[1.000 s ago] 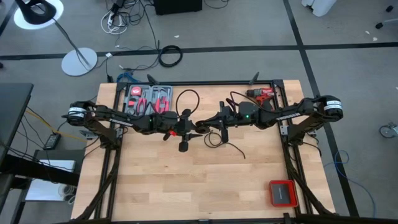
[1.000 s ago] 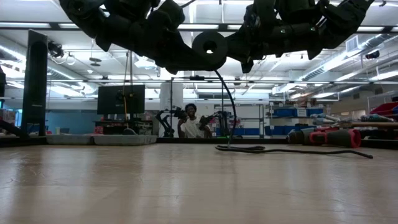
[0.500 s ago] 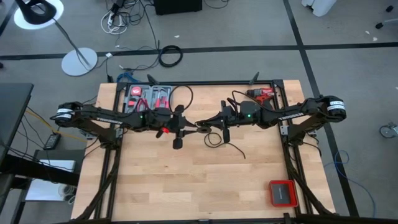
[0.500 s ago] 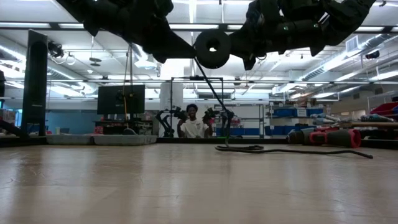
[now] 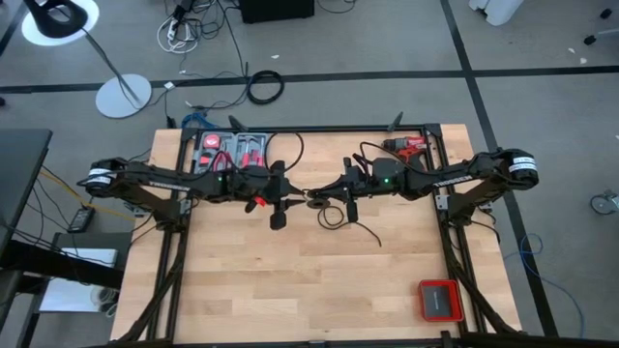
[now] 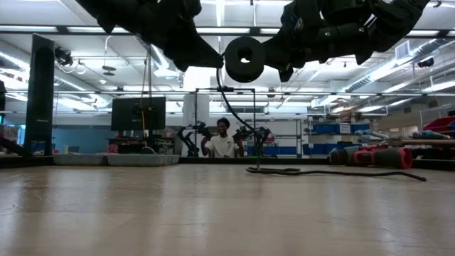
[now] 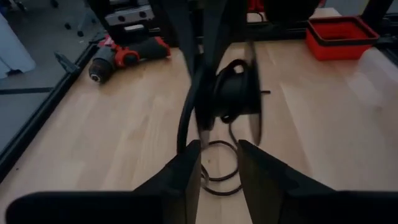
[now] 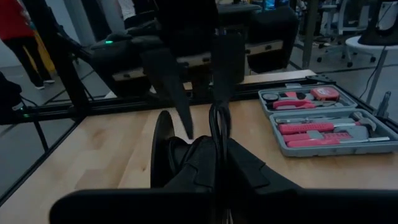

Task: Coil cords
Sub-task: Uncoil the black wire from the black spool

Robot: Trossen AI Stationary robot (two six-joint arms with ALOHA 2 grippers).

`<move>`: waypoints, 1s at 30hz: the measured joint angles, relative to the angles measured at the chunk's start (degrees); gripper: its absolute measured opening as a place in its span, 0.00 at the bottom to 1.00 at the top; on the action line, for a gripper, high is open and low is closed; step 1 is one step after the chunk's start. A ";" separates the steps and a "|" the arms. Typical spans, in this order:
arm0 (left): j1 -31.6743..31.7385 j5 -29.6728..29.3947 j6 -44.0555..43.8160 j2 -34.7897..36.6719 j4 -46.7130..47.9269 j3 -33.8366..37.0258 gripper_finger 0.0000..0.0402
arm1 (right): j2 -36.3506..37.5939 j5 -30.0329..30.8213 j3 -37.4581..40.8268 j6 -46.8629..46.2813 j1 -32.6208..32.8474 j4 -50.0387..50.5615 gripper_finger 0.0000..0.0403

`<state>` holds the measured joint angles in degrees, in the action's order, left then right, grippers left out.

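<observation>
Thin black flexible cord [image 5: 338, 217] lies partly looped on the wooden surface [image 5: 290, 280]; left gripper [image 5: 293, 196] spread, right gripper [image 5: 311, 196] pinching it; coiling unfinished

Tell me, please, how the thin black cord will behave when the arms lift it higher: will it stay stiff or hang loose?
Probably loose: the cord droops in a curve from the grippers to the table, and its tail lies in soft bends. It seems light, since it sags gently. It may slip, being wire-thin against the right gripper that pinches it.

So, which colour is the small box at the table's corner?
The small box is red, with a dark top; the high view shows it best.
</observation>
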<state>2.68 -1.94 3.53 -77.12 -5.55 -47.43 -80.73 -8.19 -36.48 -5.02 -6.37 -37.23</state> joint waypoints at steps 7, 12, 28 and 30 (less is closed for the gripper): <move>-2.88 0.43 -1.32 -0.02 2.41 -2.09 0.27 | 0.00 0.26 -0.01 0.74 -0.04 0.58 0.03; -4.25 -3.32 -2.66 -0.09 1.80 -2.35 0.27 | 0.02 2.27 -0.01 1.06 -0.03 0.97 0.03; -4.35 -5.94 -2.04 -3.91 -4.56 -2.33 0.27 | 0.02 5.97 -0.03 1.22 1.11 -1.17 0.03; -4.35 -7.36 -2.02 -4.16 -4.77 -2.33 0.27 | 0.04 6.48 -0.02 1.22 1.14 -1.00 0.03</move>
<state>-1.67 -9.30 1.51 -81.28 -10.32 -49.76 -80.68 -1.70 -36.50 -3.79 -5.23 -38.23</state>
